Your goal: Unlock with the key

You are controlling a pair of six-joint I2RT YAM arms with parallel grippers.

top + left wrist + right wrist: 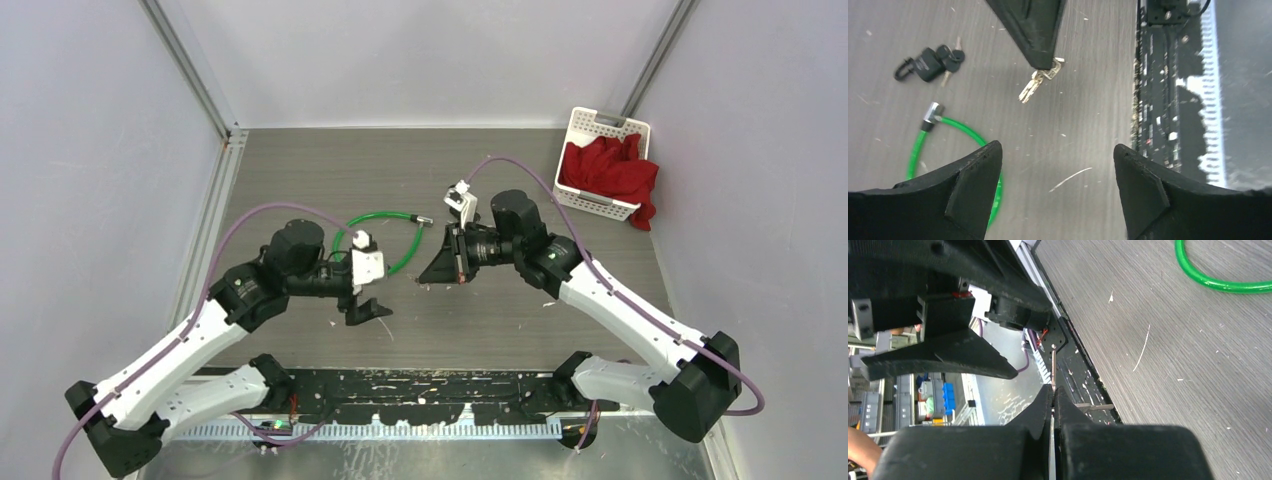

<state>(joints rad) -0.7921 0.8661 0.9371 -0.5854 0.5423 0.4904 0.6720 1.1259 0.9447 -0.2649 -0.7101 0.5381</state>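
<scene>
The right gripper [1053, 396] is pinched shut on the small keys [1035, 84], held over the table [1088, 110]. The left gripper [1057, 150] gapes wide, empty. The black lock [928, 65] lies near the green cable [960, 127]. The keys look light, stiff and slippery, best gripped by the bow.

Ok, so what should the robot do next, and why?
Probably the left gripper should take the keys from the right gripper. It is open and empty, while the right gripper is shut on the key.
</scene>
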